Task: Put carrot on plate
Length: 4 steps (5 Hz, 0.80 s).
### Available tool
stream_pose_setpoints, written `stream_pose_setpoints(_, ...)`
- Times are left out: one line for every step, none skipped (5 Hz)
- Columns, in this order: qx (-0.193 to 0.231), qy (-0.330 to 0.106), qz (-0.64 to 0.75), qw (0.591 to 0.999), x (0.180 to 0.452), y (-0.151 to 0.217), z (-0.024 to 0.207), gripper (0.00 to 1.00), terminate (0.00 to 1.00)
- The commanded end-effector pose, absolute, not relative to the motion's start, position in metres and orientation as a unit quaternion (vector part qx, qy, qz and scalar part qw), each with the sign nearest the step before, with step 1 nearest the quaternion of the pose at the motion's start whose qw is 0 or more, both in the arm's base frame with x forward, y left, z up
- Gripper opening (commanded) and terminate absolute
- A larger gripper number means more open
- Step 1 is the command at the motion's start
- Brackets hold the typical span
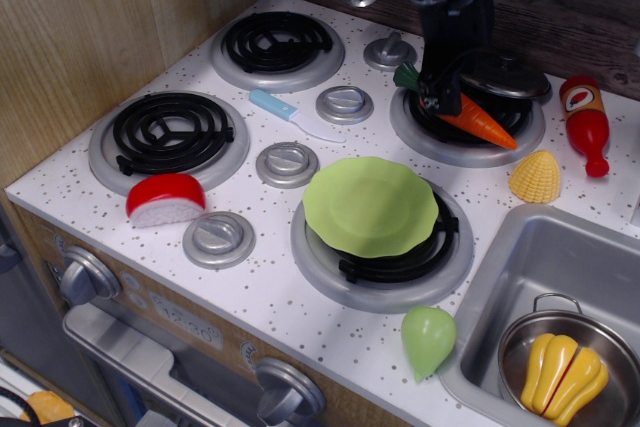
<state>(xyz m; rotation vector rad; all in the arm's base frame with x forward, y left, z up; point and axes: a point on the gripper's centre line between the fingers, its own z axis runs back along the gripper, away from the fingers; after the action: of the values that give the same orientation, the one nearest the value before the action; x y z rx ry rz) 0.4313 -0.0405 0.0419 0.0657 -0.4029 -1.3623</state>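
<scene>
The orange carrot (482, 122) with its green stem cap lies on the back right burner (467, 129), tip pointing right. The lime-green plate (370, 205) rests on the front right burner, empty. My black gripper (440, 100) comes down from above onto the carrot's thick end, just right of the stem cap. Its fingers (428, 95) stand on either side of that end with the orange showing between them. The carrot still rests on the burner.
A grey pot lid (505, 75) sits behind the carrot. A red ketchup bottle (587, 125) and a yellow corn piece (535, 176) lie to the right. A pear-shaped green toy (428, 339) lies by the sink (505, 257). A blue-handled knife (290, 112) and a red-white toy (166, 199) lie to the left.
</scene>
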Motion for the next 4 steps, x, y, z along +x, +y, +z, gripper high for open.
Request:
stream_pose_setpoints(0.030,-0.195,-0.618,0.761,0.439,-0.039,0.045,1.00,0.00)
stream_pose_setpoints(0.014,-0.186,-0.601,0.777,0.445,-0.042,0.032,1.00,0.00)
stream_pose_setpoints(0.016,-0.176,-0.584,0.792,0.441,-0.041,0.039,0.00,0.00)
stream_pose_setpoints(0.041,-0.141,-0.525,0.839,0.418,-0.035,0.062,0.00,0.00)
